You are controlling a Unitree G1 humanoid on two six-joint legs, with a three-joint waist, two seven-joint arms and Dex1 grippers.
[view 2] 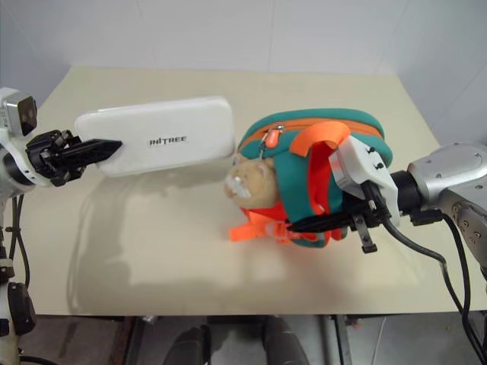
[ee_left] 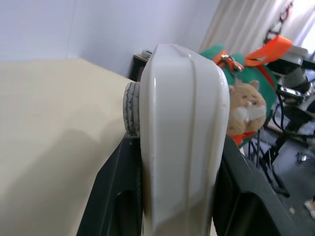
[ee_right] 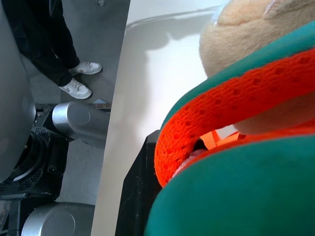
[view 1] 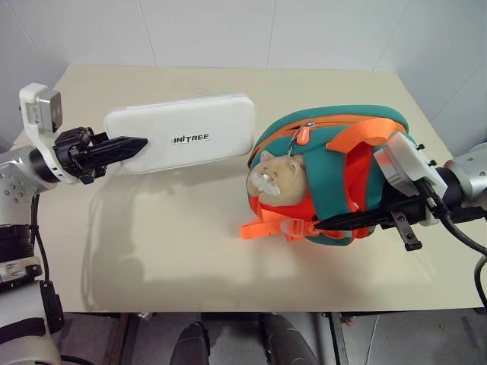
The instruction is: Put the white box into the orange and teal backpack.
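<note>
1. White walls back a pale bench, where the left claw pinches one short end of the white box, carried in the air and reaching from its tips toward the orange and teal backpack.
2. Opposite, the right claw is pressed together on the backpack's orange webbing.
3. Risk: the zip looks shut, so the box may jam, and the end-only pinch could let it sag or slip.
</note>
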